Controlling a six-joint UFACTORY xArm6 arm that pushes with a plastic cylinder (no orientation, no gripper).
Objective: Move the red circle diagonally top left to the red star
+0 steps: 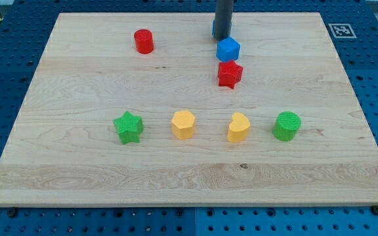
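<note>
Green star (128, 127) sits lowest; red circle (144, 41) well left of red star (230, 74); my tip (222, 37), no gripper, above blue block (228, 50).

My tip (222, 37) ends a dark grey rod. Just below it sits a blue cube (228, 49), and below that a red star (230, 74). Well to the star's left is a red circle (144, 41). Farther below the star runs a row: a green star (128, 127), a yellow hexagon (183, 124), a yellow heart (239, 127) and a green circle (286, 126). The bench (77, 164) is pale wood with faint grain lines. Around it lies a blue board (5, 65) dotted with dark holes, and a black-and-white square tag (340, 30) marks the bench corner up right of the star.
</note>
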